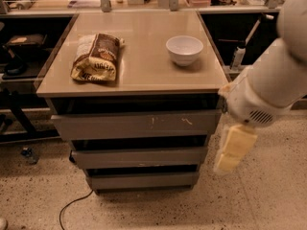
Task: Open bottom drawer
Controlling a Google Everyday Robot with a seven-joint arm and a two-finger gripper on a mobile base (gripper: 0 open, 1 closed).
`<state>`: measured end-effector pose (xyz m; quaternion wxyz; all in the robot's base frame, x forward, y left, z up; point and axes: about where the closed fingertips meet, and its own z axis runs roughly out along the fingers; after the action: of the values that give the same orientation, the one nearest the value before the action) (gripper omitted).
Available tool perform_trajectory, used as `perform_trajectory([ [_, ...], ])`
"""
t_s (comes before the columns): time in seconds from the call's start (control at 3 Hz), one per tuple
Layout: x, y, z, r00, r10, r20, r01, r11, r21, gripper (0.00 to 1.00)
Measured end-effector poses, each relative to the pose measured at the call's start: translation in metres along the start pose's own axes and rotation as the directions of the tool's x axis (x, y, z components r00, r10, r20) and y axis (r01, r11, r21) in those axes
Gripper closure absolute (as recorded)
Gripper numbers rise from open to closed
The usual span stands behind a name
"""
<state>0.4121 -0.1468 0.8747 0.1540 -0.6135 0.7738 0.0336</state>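
Note:
The bottom drawer (144, 180) is the lowest of three grey-beige fronts on the cabinet, plain and without a handle, and it sits closed. Above it are the middle plain front (139, 156) and the tall top front (136, 124) with white scratch marks. My gripper (232, 149) hangs cream-coloured below the white arm (268, 87), just off the cabinet's right side a little above the height of the cabinet top. It touches nothing.
On the cabinet top (144, 66) lie a brown snack bag (97, 57) at the left and a white bowl (184, 49) at the right. A black cable (72, 206) runs over the speckled floor at the front left. Cluttered benches stand behind.

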Motion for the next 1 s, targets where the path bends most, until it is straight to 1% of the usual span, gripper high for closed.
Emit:
perform_trajectory([
  [0.33, -0.01, 0.034, 0.079, 1.0, -0.005, 0.0, 0.005, 0.9955, -0.095, 0.0],
  [0.67, -0.01, 0.034, 0.079, 1.0, -0.005, 0.001, 0.005, 0.9955, -0.094, 0.0],
  [1.0, -0.024, 0.054, 0.116, 0.996, 0.062, 0.065, -0.051, 0.9875, -0.149, 0.0],
])
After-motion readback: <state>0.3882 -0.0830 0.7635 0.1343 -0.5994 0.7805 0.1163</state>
